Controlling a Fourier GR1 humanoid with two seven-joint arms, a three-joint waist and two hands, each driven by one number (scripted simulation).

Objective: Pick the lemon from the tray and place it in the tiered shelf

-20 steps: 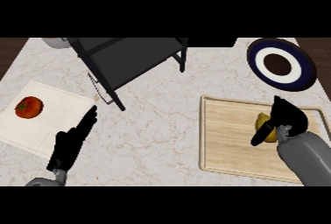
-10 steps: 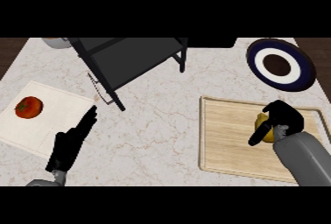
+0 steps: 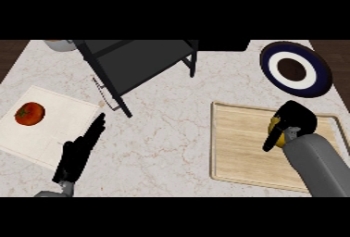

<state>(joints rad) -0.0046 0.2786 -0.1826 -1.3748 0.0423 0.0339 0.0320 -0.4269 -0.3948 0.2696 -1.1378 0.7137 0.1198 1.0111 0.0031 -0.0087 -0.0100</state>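
- The lemon is mostly hidden under the right hand, whose fingers curl round it; only 2 yellow slivers show.
- The tray has its near right corner covered by the right forearm.
- The tiered shelf is cut off at the view's top.
- The grey object at top left is cut off and cannot be identified.

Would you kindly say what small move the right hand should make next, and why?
Probably raise the lemon clear of the tray: the right hand is curled round it there, while the tiered shelf stands at the counter's upper left.
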